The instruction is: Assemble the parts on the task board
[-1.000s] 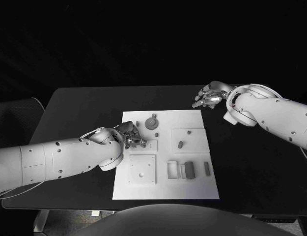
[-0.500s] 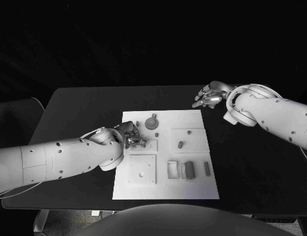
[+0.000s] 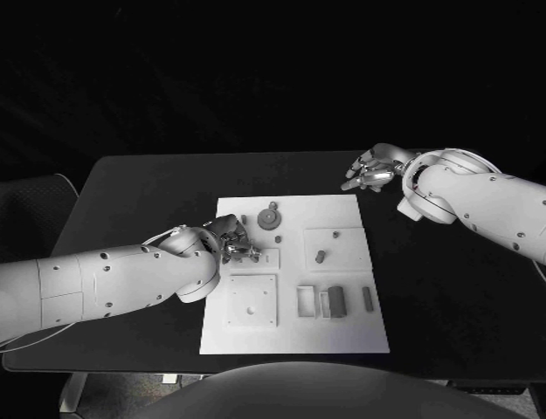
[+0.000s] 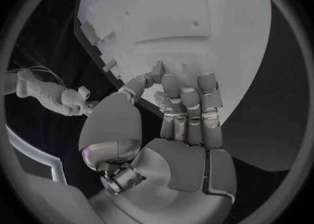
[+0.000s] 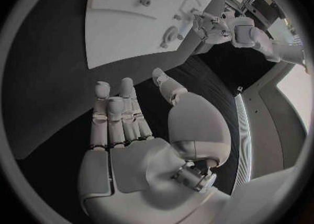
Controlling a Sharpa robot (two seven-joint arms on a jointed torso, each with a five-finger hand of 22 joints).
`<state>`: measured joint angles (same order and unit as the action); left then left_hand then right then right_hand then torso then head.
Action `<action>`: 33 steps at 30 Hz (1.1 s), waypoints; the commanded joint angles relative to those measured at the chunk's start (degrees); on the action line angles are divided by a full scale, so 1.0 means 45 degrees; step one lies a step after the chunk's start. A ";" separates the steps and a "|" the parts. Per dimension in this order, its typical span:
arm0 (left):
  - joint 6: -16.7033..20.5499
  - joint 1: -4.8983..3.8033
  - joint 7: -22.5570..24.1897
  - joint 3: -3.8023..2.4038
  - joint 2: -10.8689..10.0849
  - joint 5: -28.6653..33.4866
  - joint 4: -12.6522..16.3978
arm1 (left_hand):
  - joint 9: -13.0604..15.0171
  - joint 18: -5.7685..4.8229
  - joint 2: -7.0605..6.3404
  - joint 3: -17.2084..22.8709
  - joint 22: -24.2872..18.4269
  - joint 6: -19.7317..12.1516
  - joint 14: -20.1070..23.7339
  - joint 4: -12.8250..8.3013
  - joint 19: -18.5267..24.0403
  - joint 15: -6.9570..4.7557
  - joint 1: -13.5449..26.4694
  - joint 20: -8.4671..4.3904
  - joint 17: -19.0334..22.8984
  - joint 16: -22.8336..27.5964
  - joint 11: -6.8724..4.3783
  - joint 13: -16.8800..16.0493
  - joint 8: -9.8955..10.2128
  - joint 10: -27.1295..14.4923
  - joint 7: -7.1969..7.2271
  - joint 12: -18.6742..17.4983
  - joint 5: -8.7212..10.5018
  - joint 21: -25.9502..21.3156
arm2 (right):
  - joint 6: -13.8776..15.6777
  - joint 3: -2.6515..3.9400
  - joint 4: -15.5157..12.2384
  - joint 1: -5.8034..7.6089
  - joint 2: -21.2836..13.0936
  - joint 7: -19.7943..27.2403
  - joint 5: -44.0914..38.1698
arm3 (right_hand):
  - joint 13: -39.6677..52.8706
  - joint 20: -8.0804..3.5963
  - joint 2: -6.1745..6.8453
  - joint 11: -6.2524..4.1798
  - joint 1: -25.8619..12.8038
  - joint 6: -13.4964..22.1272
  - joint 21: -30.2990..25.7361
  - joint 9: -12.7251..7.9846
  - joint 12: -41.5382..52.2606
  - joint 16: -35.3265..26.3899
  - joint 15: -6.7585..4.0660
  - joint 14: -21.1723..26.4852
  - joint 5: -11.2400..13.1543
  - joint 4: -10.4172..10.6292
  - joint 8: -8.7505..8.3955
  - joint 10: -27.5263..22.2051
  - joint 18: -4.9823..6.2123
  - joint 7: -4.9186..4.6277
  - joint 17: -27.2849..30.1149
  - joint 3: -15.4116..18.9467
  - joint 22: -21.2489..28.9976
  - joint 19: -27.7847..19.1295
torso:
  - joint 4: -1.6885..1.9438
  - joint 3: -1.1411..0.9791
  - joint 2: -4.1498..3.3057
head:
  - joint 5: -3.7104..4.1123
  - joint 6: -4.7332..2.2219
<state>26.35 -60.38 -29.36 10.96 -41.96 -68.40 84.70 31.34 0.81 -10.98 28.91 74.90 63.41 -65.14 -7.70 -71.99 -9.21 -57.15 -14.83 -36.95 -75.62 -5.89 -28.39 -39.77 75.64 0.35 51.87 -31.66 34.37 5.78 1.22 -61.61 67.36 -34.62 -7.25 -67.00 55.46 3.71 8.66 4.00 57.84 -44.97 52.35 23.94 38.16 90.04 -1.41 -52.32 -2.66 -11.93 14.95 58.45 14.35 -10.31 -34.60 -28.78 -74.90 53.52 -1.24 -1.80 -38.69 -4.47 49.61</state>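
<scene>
The white task board (image 3: 349, 336) lies mid-table, seen too from the left wrist (image 4: 196, 35) and the right wrist (image 5: 124, 30). Grey parts lie on it: a round part (image 3: 270, 218), a small peg (image 3: 321, 257) and a dark block (image 3: 337, 301). My left hand (image 3: 231, 241) is at the board's left edge with its fingers (image 4: 190, 109) held together. Its thumb and a fingertip pinch a small grey part (image 4: 157, 70) over the board. My right hand (image 3: 371, 171) hovers over the black table beyond the board's far right corner. Its fingers (image 5: 118, 114) are stretched out and hold nothing.
A square white plate (image 3: 254, 301) with holes sits at the board's near left, and a raised plate (image 3: 342, 237) at its right. A white frame (image 3: 307, 301) and a slim grey bar (image 3: 369, 299) lie near the dark block. Black table (image 3: 474, 297) surrounds the board.
</scene>
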 commanded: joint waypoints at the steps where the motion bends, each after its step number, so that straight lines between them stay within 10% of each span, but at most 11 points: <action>1: -0.0520 0.0014 0.0142 0.0015 0.0045 0.0039 0.0010 | 0.0095 0.0089 0.0051 0.1567 0.0276 0.0028 -0.0047 -0.1577 0.0043 -0.0165 -0.0196 -0.0073 -0.0003 -0.0046 -0.0063 -0.0017 -0.0047 -0.0026 -0.0034 0.0081 0.0078 0.0081 | -0.0160 0.0004 -0.0005 -0.0005 -0.0004 0.0058 -0.0049 | -0.0021 -0.0012 -0.0005 0.0060 -0.0091 -0.0027 -0.0088 -0.0020 0.0054 0.0011 -0.0067 0.0001 -0.0057 0.0097 -0.0076 -0.0025 0.0144 -0.0086 0.0019 -0.0003 -0.0189 -0.0096 | -0.0001 0.0000 0.0004 | 0.0007 0.0004; 9: -0.0659 0.0014 0.0201 0.0016 0.0051 0.0173 -0.0010 | 0.0336 0.0079 -0.0240 0.1108 0.0270 -0.0066 0.0021 -0.1352 0.0092 -0.0192 0.0104 -0.0094 -0.0011 -0.0114 -0.0066 -0.0049 -0.0082 -0.0125 -0.0028 0.0211 0.0598 0.0129 | -0.0162 0.0004 -0.0006 -0.0005 -0.0005 0.0059 -0.0049 | -0.0022 -0.0012 -0.0003 0.0061 -0.0093 -0.0027 -0.0088 -0.0021 0.0055 0.0011 -0.0067 0.0002 -0.0057 0.0101 -0.0076 -0.0026 0.0144 -0.0087 0.0020 -0.0002 -0.0189 -0.0096 | 0.0005 0.0008 0.0003 | 0.0021 0.0017; 25: -0.0648 0.0014 0.0209 0.0021 0.0047 0.0328 -0.0027 | 0.0720 0.0083 -0.0720 0.0285 0.0220 -0.0091 0.0092 -0.0928 0.0187 -0.0248 0.0257 -0.0140 0.0079 -0.0173 -0.0086 0.0043 0.0027 -0.0229 -0.0009 0.0340 0.3877 0.0088 | -0.0200 0.0004 -0.0005 -0.0005 -0.0007 0.0060 -0.0049 | -0.0025 -0.0012 -0.0003 0.0061 -0.0102 -0.0026 -0.0089 -0.0022 0.0057 0.0012 -0.0067 0.0002 -0.0057 0.0112 -0.0076 -0.0027 0.0144 -0.0087 0.0021 0.0000 -0.0189 -0.0096 | 0.0000 0.0008 0.0003 | 0.0018 0.0024; 33: -0.0601 0.0014 0.0202 0.0021 0.0043 0.0334 -0.0047 | 0.0740 0.0086 -0.0704 0.0288 0.0218 -0.0083 0.0093 -0.0894 0.0180 -0.0252 0.0232 -0.0144 0.0087 -0.0176 -0.0089 0.0054 0.0038 -0.0229 -0.0006 0.0343 0.4029 0.0081 | -0.0200 0.0004 -0.0006 -0.0005 -0.0007 0.0060 -0.0049 | -0.0027 -0.0011 0.0000 0.0062 -0.0109 -0.0023 -0.0090 -0.0023 0.0058 0.0012 -0.0066 0.0002 -0.0057 0.0119 -0.0076 -0.0028 0.0144 -0.0088 0.0021 0.0002 -0.0188 -0.0096 | 0.0000 0.0002 0.0000 | 0.0021 0.0021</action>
<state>24.77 -60.47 -28.58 10.91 -41.85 -67.31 84.51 34.65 0.81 -13.94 30.20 74.93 63.03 -64.69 -11.50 -71.33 -10.06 -55.98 -15.27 -36.63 -76.12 -6.40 -28.23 -39.89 74.99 0.53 53.20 -13.78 34.59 5.69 1.22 -61.59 67.36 -34.65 -7.25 -67.00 55.43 3.71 8.66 3.99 57.84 -45.24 52.12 23.89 38.16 90.04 -1.25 -52.40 -2.66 -11.61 14.95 58.45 14.26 -10.27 -34.60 -28.78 -74.90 53.52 -1.23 -1.78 -38.67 -4.39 49.72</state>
